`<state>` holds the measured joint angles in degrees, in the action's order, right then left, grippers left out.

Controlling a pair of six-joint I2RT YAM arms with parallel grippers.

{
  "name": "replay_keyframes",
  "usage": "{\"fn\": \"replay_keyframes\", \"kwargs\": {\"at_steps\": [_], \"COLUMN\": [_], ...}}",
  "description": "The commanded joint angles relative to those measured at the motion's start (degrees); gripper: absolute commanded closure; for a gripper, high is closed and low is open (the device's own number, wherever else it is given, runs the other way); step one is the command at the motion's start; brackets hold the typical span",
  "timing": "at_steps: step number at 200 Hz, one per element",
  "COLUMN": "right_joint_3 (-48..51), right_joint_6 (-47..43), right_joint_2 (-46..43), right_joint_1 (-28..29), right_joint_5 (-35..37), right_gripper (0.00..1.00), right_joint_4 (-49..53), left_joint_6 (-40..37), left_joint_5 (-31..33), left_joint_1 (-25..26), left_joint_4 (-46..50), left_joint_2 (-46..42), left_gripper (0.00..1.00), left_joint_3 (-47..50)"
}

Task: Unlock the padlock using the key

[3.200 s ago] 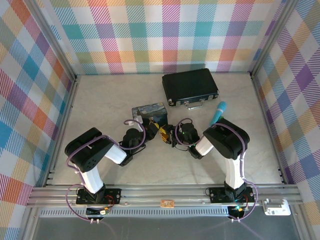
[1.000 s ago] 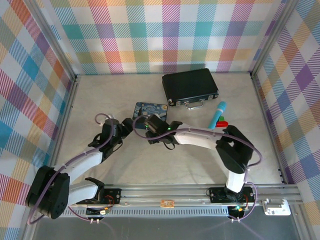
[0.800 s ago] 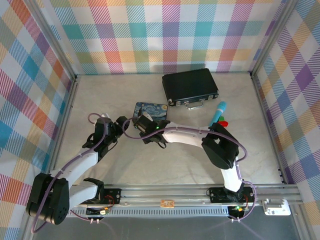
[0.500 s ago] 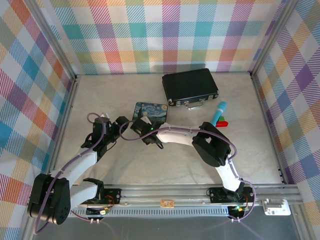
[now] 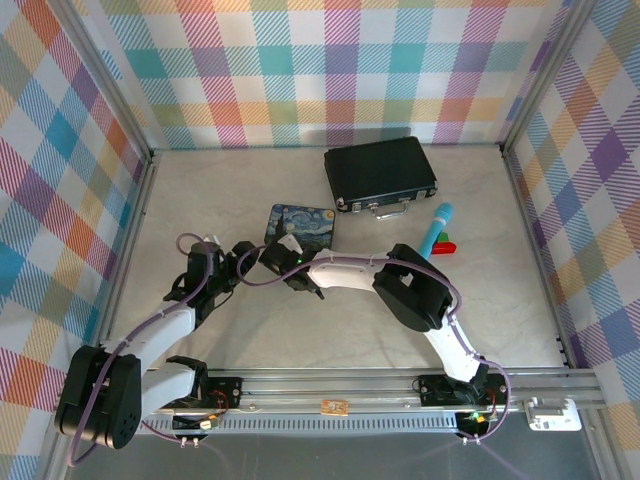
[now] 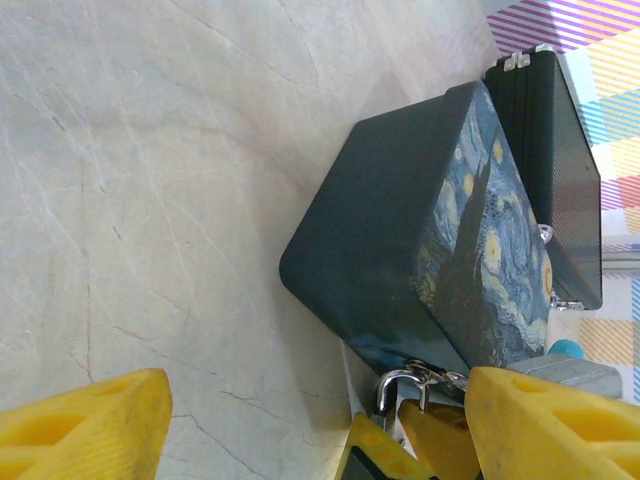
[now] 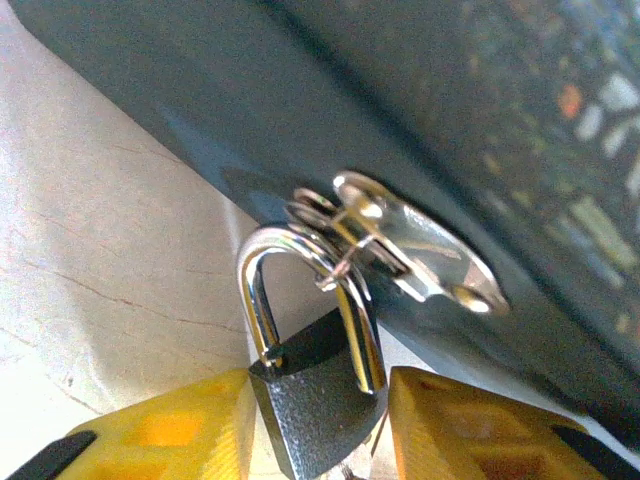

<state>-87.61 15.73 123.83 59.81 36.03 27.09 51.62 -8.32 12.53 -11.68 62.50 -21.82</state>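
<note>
The padlock [image 7: 315, 385] has a dark textured body and a shiny shackle. My right gripper [image 7: 320, 405] is shut on its body, shackle pointing up against the side of the blue painted tin [image 7: 420, 110]. The tin's clasp, flat and silvery here, has the shackle through it and is fixed to the tin's wall. In the top view the right gripper [image 5: 283, 252] reaches far left, just below the tin [image 5: 305, 222]. My left gripper [image 5: 238, 260] sits beside it, open [image 6: 318, 405], with table and a fingertip of my right gripper showing between its fingers. The padlock's shackle [image 6: 393, 385] shows near its right finger.
A black briefcase [image 5: 380, 172] lies at the back, also seen beyond the tin as the briefcase [image 6: 565, 190] in the left wrist view. A teal-capped marker [image 5: 437, 228] lies to its right front, with small red and green pieces [image 5: 445, 246] beside it. The frame wall [image 5: 128, 240] is to the left.
Both arms unfolded from the centre. Over the last second the right gripper slid left along the tin's front with the padlock, and the left gripper settled close beside it.
</note>
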Motion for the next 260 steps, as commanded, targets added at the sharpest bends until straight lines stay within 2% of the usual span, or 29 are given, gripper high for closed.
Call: {"fn": "replay_keyframes", "kwargs": {"at_steps": [1,69,87,125,158,193,230,260], "right_joint_3": [-0.05,3.72,5.34,9.88,13.96,15.41,15.46,15.8], "right_joint_6": [-0.84,-3.68,-5.11,-8.99,-11.18,-10.59,-10.03,-9.25], "right_joint_2": [0.82,-2.81,-4.43,-8.49,-11.92,-12.3,-12.24,-12.03], "right_joint_1": [-0.54,-1.34,-2.25,-5.14,-7.74,-10.96,-12.28,-12.69], "right_joint_5": [1.44,-5.21,-9.77,-24.02,-35.85,-46.0,-49.29,-49.74], "right_gripper": [0.63,0.83,0.87,0.95,0.98,0.99,1.0,1.0], "right_joint_4": [-1.37,-5.64,-7.45,-12.33,-15.26,-15.94,-15.89,-16.56], "left_joint_6": [1.12,0.41,1.57,2.81,3.45,6.61,6.35,7.2], "left_joint_5": [-0.03,-0.54,-1.46,-1.7,-1.25,1.68,4.57,4.37], "left_joint_1": [-0.85,-0.76,-0.67,0.84,4.19,9.74,14.76,16.42], "left_joint_4": [-2.54,-1.02,-3.57,-5.58,-7.28,-15.54,-21.87,-27.1], "left_joint_2": [-1.92,-8.44,-8.91,-9.76,-9.11,-4.08,3.57,11.46], "left_gripper": [0.23,0.26,0.28,0.31,0.39,0.55,0.58,0.63], "left_joint_3": [1.81,5.04,6.36,7.43,7.23,8.7,6.2,3.95]}}
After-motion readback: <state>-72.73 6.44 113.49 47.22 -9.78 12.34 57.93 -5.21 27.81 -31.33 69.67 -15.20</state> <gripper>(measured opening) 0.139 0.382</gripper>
